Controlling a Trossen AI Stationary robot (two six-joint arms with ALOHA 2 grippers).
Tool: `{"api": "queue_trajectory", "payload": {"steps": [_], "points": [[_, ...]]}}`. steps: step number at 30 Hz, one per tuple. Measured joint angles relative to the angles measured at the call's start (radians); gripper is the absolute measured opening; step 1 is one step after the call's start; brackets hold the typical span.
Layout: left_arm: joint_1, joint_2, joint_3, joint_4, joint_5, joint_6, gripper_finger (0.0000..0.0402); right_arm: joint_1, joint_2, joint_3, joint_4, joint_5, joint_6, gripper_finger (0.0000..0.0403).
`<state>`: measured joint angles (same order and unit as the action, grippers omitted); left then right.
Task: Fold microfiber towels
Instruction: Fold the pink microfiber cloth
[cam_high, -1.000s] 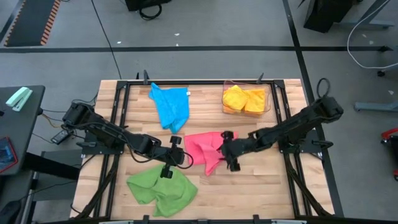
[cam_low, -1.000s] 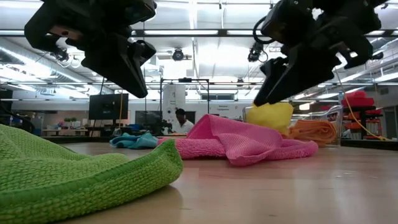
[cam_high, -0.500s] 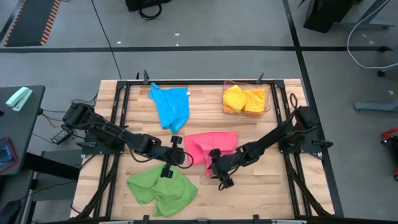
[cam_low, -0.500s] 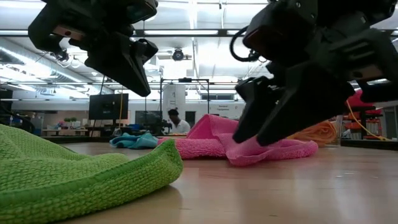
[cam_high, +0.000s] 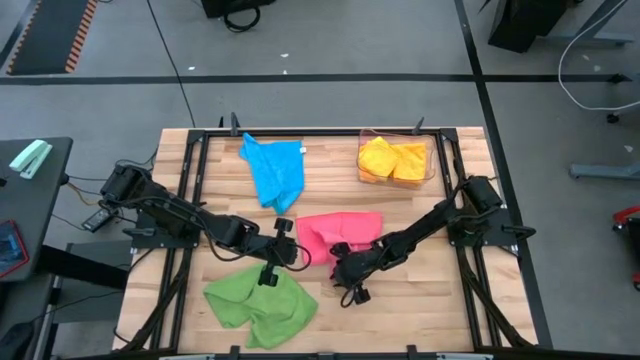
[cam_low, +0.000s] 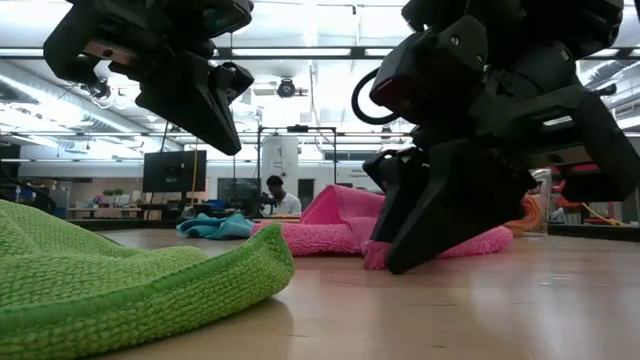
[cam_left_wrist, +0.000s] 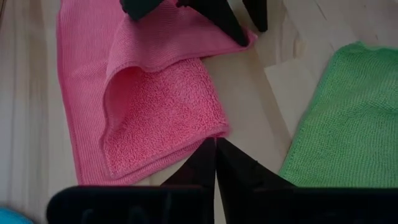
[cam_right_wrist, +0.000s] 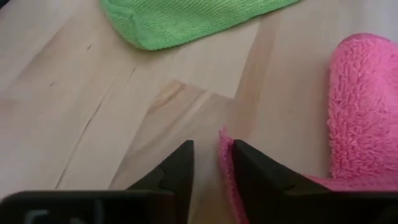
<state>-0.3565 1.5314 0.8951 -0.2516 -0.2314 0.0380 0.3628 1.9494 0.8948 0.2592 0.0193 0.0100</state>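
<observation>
risk first: the right gripper (cam_right_wrist: 210, 163) has its jaws down on the table (cam_high: 420, 300) at the near corner of the pink towel (cam_high: 345, 232), with only a thin edge of cloth between the fingers. the fingers stand narrowly apart and are not seen clamped on the cloth. if they close with so little pile caught, the corner is likely to slip out on the lift and the fold would fail. the towel is already bunched, one flap doubled over itself, so a pull on this corner could drag the whole cloth across the wood rather than lay it flat.

a second risk: the left gripper (cam_high: 283, 250) hangs just beside the same towel's other side, fingers pressed together and holding nothing. the two arms are near each other over a small cloth, and a sweep by either could bring them into contact.

pose: the right arm reaches from the table's right edge, stretched low and diagonally toward the centre, wrist tipped so the fingertips (cam_low: 400, 262) meet the wood. the left arm reaches from the left edge, its gripper raised clear of the surface.

other towels: the green towel (cam_high: 260, 305) lies crumpled at the near-left, the blue towel (cam_high: 275, 170) at the far side, and the yellow towel (cam_high: 380, 155) and orange towel (cam_high: 410, 160) sit in the clear bin (cam_high: 432, 160) at the far right.
</observation>
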Motion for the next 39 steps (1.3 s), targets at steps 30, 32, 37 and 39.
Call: {"api": "queue_trajectory", "payload": {"steps": [30, 32, 37, 39], "points": [[-0.008, 0.086, -0.002, 0.088, 0.0, -0.081, 0.0045, 0.111, -0.368, -0.007, -0.344, -0.354, -0.09, 0.001], [-0.005, 0.105, -0.002, 0.114, 0.0, -0.078, 0.0053, 0.111, -0.357, -0.007, -0.343, -0.348, -0.07, 0.001], [0.024, 0.162, -0.001, 0.222, -0.001, -0.066, 0.0096, 0.11, -0.352, -0.007, -0.36, -0.315, -0.058, 0.001], [0.035, 0.176, -0.001, 0.247, -0.001, -0.045, 0.0118, 0.11, -0.352, -0.007, -0.356, -0.307, -0.063, 0.001]]}}
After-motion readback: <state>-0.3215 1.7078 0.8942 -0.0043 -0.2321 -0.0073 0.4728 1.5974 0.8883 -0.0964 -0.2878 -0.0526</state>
